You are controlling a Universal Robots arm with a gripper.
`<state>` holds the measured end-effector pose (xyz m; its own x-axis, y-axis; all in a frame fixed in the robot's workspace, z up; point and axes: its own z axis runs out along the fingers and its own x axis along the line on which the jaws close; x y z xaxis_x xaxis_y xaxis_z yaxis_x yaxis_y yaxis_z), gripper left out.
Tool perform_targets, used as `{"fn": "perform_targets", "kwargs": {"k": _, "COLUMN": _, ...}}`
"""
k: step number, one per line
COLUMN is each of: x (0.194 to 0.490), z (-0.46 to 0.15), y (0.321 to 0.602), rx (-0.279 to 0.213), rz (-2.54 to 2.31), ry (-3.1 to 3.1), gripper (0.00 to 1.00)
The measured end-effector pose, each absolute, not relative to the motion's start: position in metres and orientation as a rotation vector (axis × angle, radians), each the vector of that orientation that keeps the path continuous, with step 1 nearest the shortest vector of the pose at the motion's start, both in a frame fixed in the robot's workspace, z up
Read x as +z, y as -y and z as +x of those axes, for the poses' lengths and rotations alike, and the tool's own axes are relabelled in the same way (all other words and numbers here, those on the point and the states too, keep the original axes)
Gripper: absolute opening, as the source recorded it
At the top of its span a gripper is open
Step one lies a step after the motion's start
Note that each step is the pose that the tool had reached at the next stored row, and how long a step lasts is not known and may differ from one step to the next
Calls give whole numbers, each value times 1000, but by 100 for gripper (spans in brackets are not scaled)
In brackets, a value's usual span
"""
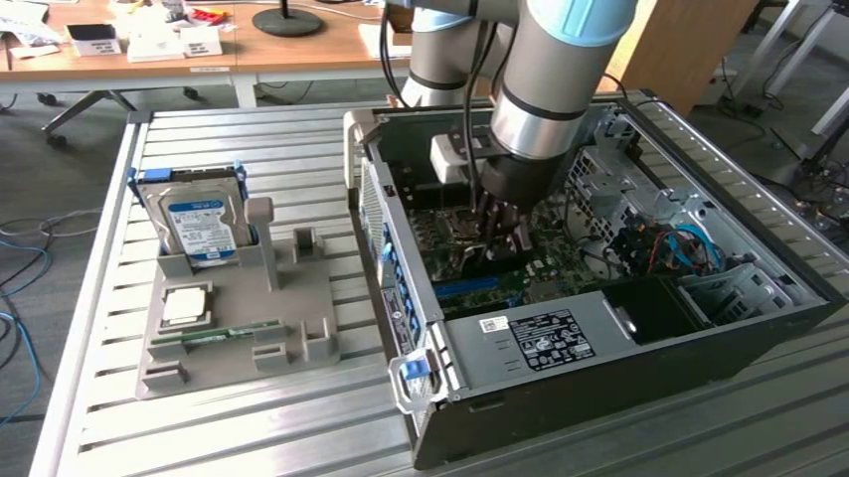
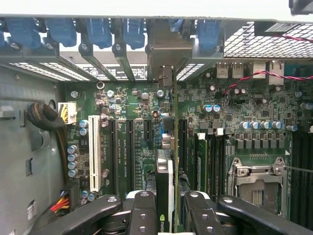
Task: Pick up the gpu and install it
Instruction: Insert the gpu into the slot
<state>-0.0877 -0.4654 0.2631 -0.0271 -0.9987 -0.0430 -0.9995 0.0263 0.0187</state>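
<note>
My gripper [image 1: 506, 227] is down inside the open computer case [image 1: 743, 318], above the motherboard [image 1: 564, 268]. It is shut on the gpu [image 2: 166, 196], which I see edge-on in the wrist view. The card stands upright between the two black fingers [image 2: 142, 215], with a green logo on its near edge. Its thin board edge runs across the green motherboard [image 2: 132, 147] among the black expansion slots. Its silver bracket [image 2: 168, 51] sits against the case's rear slot openings. In the exterior view the gpu [image 1: 494, 256] is a dark shape just under the fingers. Whether it sits fully in a slot I cannot tell.
A grey holder [image 1: 312, 298] at the exterior view's left carries a blue-labelled hard drive [image 1: 199, 224], a processor chip [image 1: 183, 305] and a green memory stick [image 1: 219, 335]. In the case are a power supply [image 1: 544, 340], blue cables [image 1: 690, 246], a white slot [image 2: 92, 159] and a processor socket [image 2: 257, 181].
</note>
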Motion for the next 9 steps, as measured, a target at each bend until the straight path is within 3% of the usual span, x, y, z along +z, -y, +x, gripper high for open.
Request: {"fn": "perform_targets", "kwargs": {"k": 9, "x": 259, "z": -88, "y": 465, "rx": 68, "rz": -2178, "ry": -2238, "gripper": 27}}
